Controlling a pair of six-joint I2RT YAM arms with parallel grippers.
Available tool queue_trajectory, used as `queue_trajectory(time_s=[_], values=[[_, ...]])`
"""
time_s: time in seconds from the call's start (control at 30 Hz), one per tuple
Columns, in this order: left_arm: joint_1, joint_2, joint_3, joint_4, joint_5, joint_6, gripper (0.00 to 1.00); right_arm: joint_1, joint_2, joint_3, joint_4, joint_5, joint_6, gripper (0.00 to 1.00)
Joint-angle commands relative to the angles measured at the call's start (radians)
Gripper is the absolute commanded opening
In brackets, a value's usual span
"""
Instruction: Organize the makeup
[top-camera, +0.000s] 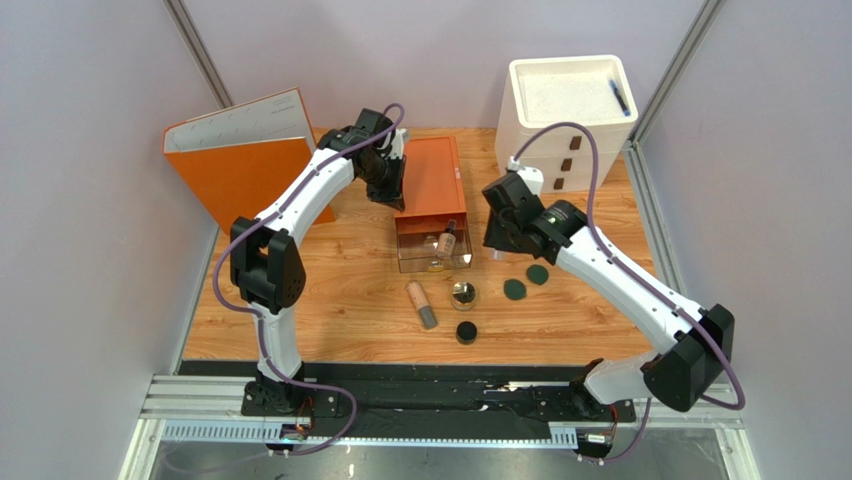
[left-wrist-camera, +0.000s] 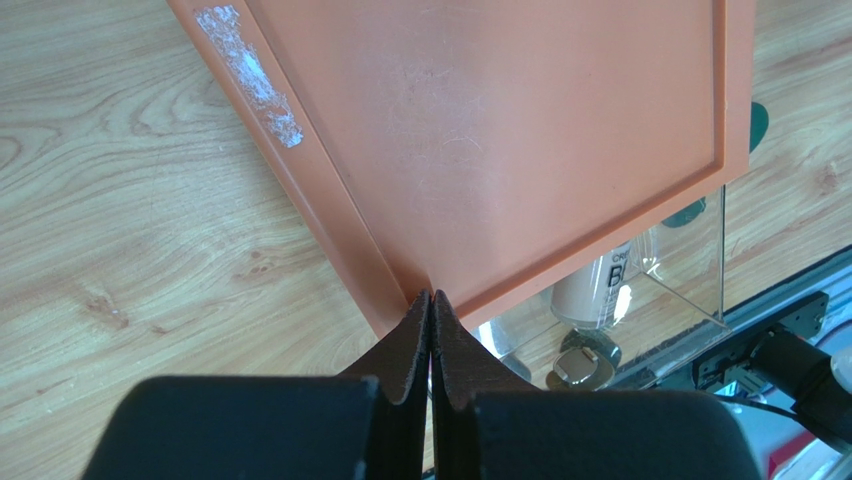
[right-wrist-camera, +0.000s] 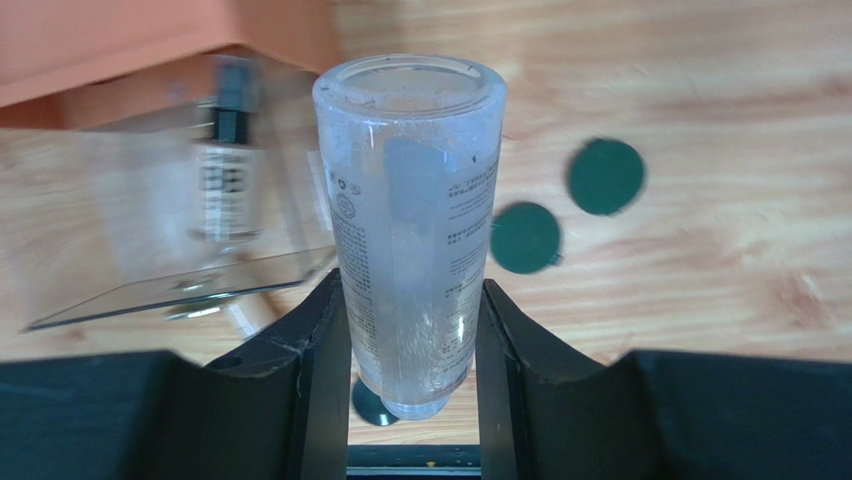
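Frosted bottle (right-wrist-camera: 415, 230) clamped in right gripper (right-wrist-camera: 412, 300) near green discs (right-wrist-camera: 525, 237)

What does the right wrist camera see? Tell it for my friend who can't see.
The right gripper grips a clear, frosted bottle between its black fingers. Behind, on the wooden table, two dark green discs lie to the right; a clear box holding a small bottle sits left.
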Motion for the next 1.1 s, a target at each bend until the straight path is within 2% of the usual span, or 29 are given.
queue_trajectory(time_s=[0.0,0.33,0.67,0.8,0.87,0.97,1.0,1.03,1.07], values=[[0.012,0.015,-0.049,-0.113,-0.1,0.046,0.0,0.088,0.092,0.161,0.007,0.025,-0.063,0.0],[0.012,0.009,-0.057,-0.124,-0.107,0.052,0.0,0.183,0.37,0.394,0.086,-0.037,-0.086,0.0],[0.011,0.001,-0.061,-0.121,-0.111,0.054,0.0,0.203,0.457,0.433,0.119,-0.046,-0.112,0.0],[0.012,0.004,-0.057,-0.125,-0.111,0.054,0.0,0.218,0.476,0.43,0.118,-0.104,-0.117,0.0],[0.011,0.004,-0.054,-0.125,-0.113,0.055,0.0,0.22,0.487,0.43,0.118,-0.166,-0.12,0.1],[0.012,0.004,-0.054,-0.125,-0.113,0.055,0.0,0.223,0.496,0.425,0.116,-0.228,-0.107,0.3],[0.012,0.003,-0.054,-0.124,-0.113,0.055,0.0,0.228,0.496,0.425,0.116,-0.227,-0.11,0.38],[0.012,0.003,-0.052,-0.127,-0.117,0.055,0.0,0.229,0.49,0.425,0.121,-0.23,-0.115,0.53],[0.012,0.004,-0.052,-0.125,-0.119,0.057,0.0,0.231,0.487,0.427,0.124,-0.231,-0.123,0.6]])
